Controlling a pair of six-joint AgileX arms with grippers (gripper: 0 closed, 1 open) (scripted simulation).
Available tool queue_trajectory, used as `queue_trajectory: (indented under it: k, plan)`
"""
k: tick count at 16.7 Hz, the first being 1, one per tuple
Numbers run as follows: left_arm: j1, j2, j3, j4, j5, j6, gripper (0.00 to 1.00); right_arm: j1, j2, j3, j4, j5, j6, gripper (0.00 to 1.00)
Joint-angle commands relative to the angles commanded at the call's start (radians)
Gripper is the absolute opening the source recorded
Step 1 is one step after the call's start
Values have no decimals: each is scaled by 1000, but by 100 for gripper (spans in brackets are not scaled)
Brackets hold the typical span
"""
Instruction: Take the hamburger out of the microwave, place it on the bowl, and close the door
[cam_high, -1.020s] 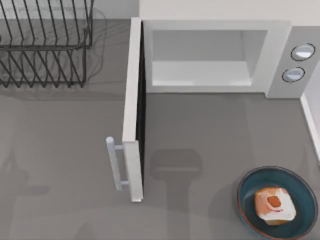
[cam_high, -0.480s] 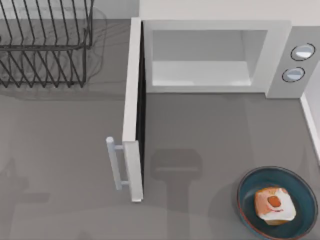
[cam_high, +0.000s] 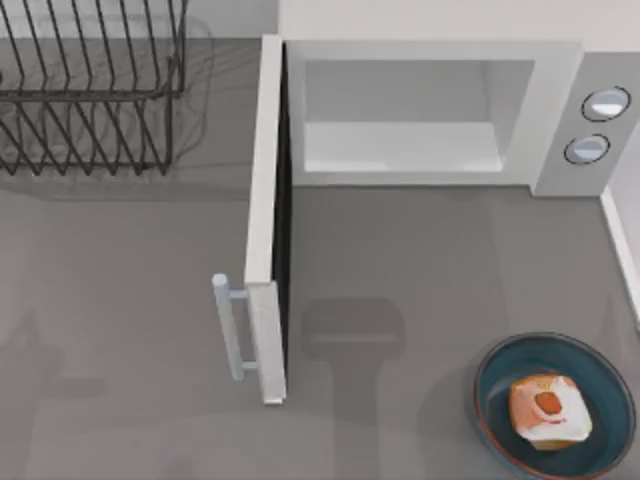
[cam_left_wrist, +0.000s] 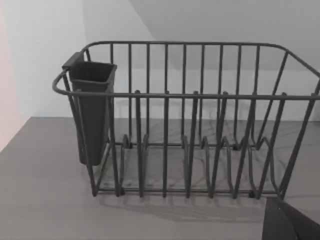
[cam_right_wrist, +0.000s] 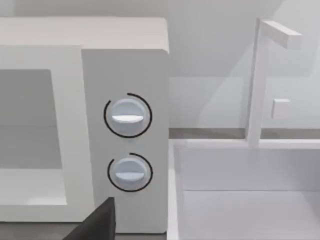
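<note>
The hamburger (cam_high: 548, 410) lies in the dark teal bowl (cam_high: 497, 385) at the table's front right. At the back stands the white microwave (cam_high: 555, 110) with its pale cavity (cam_high: 400, 140) bare. Its door (cam_high: 264, 220) swings out toward the front, edge-on, with the grey bar handle (cam_high: 228, 325) on its left face. The right wrist view faces the microwave's knob panel (cam_right_wrist: 127, 116), and a dark part of my right gripper (cam_right_wrist: 97, 225) sits at the picture's edge. A dark corner of my left gripper (cam_left_wrist: 287, 222) shows in the left wrist view, in front of the dish rack.
A dark wire dish rack (cam_high: 90, 90) stands at the back left, with a cutlery cup (cam_left_wrist: 91, 110) hung on one end. A white sink (cam_right_wrist: 250, 190) with a faucet (cam_right_wrist: 257, 80) sits beside the microwave at the right; its edge (cam_high: 620, 250) runs along the table.
Only faint arm shadows on the table's left have shifted slightly. The door, hamburger and bowl have not moved.
</note>
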Motion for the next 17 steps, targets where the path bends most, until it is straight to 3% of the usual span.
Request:
queue_trajectory:
  k: [3, 10, 17]
  plan:
    - [-73, 46, 12, 35, -74, -1, 0, 0, 0, 0, 0, 0, 0, 100]
    - [-103, 80, 36, 19, -96, -18, 0, 0, 0, 0, 0, 0, 0, 100]
    - [-406, 512, 306, -117, -324, -176, 0, 0, 0, 0, 0, 0, 0, 100]
